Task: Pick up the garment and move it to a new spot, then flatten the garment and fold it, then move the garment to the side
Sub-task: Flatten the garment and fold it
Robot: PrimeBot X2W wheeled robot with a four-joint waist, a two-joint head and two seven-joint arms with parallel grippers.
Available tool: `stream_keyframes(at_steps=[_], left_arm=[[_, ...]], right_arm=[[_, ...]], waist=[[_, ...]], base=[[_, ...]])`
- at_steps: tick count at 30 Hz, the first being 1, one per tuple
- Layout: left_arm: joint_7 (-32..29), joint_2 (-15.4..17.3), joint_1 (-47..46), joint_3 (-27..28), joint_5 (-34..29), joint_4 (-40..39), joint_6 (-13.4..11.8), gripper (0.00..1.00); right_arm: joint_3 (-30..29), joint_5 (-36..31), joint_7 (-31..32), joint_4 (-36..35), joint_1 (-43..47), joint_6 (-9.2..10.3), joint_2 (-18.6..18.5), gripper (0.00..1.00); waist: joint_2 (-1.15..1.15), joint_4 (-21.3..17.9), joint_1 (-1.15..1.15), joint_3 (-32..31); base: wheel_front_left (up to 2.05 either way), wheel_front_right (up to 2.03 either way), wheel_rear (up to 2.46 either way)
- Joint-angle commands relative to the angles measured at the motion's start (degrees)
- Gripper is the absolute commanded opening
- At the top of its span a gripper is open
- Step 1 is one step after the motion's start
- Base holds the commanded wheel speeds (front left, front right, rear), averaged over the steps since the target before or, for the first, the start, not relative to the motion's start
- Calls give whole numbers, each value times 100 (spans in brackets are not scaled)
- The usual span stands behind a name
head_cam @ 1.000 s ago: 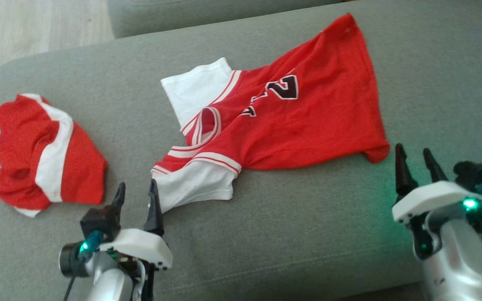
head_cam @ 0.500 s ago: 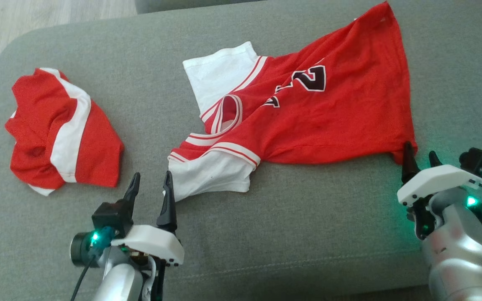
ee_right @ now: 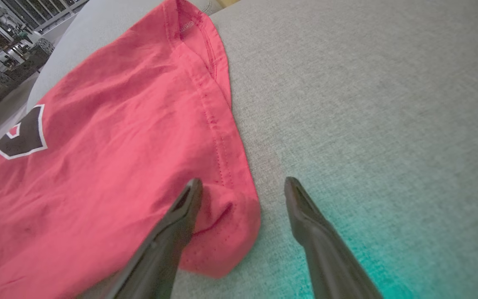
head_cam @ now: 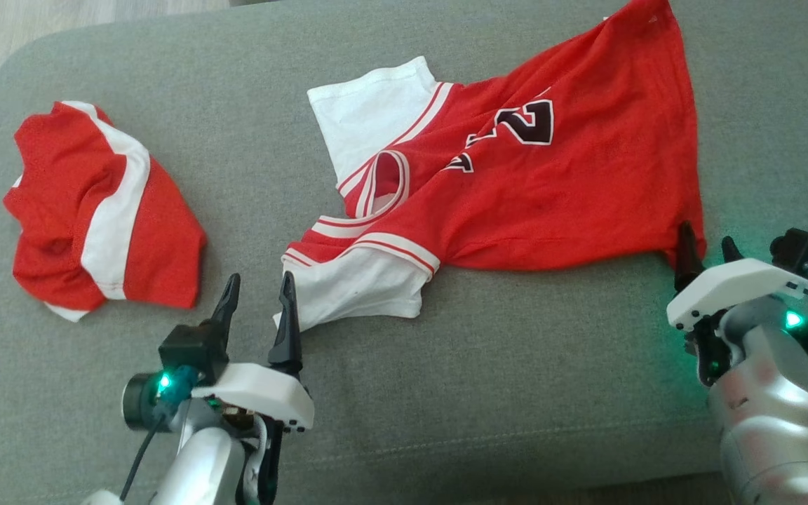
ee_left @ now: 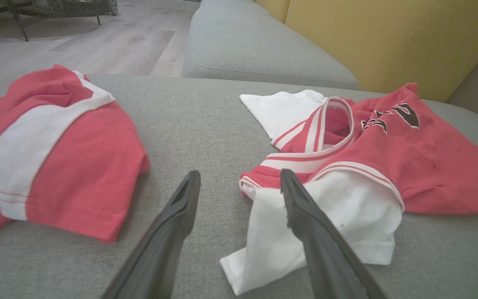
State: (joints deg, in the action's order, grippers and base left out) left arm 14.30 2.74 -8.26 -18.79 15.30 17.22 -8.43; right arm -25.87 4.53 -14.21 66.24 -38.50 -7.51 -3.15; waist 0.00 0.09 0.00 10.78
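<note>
1. Two red-and-white pieces lie on the grey cushion (head_cam: pixel 488 393). At the left of the head view a bundled piece (head_cam: pixel 95 210) sits close beside the left gripper, but it is probably not the one being worked on.
2. At lower left, the left gripper (head_cam: pixel 259 280) has its fingers spread wide and holds nothing. One finger stands at the edge of the white sleeve (ee_left: pixel 305 224).
3. From the centre to the upper right lies the jersey (head_cam: pixel 551 189), the task's garment. It is loosely spread, rumpled at the collar and not folded.
4. At the right edge, the right gripper (head_cam: pixel 705 235) also has its fingers wide. They straddle the hem corner (ee_right: pixel 222 232) but have not closed on it.
5. The task has begun — both arms seem posed for a grasp. Lifting, moving, flattening, folding and setting aside all remain.
</note>
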Motion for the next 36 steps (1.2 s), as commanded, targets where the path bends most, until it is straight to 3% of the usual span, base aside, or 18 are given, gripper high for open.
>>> stream_keyframes(at_steps=[1,3,4,5,6,7,18,24,28,36], left_arm=[[70,14,-220,141,25,-160,-20,100],[70,14,-230,132,25,-150,-16,100],[70,14,-233,132,25,-142,-15,100],[70,14,-233,134,25,-135,-16,100],[70,14,-231,138,27,-128,-19,100],[70,14,-227,141,29,-119,-22,100],[70,14,-118,148,120,-9,-40,100],[70,14,-35,138,196,-19,-68,100],[70,14,48,176,247,-47,-89,100],[70,14,280,251,282,-197,-87,100]], right_arm=[[172,-65,-78,-68,-232,2,27,100],[202,-84,-78,-18,-244,2,27,100],[211,-85,-78,2,-250,2,27,82],[221,-84,-78,15,-255,2,27,42],[242,-83,-78,7,-258,2,27,12],[276,-102,-78,-33,-253,2,27,0],[798,-253,-78,-938,187,2,27,0],[1191,-23,-78,-1382,525,2,27,0],[1828,325,-78,-2012,937,2,27,0],[2317,558,-79,-3671,2305,2,27,0]], waist=[[0,1,0,3],[0,4,0,2],[0,4,0,-2],[0,3,0,-9],[0,0,0,-16],[0,-5,0,-25],[0,-149,0,-278],[0,-270,0,-418],[0,-359,0,-511],[0,-466,0,-682]], base=[[0,0,0],[0,0,0],[0,0,0],[0,0,0],[0,0,0],[0,0,0],[0,0,0],[0,0,0],[0,0,0],[0,0,0]])
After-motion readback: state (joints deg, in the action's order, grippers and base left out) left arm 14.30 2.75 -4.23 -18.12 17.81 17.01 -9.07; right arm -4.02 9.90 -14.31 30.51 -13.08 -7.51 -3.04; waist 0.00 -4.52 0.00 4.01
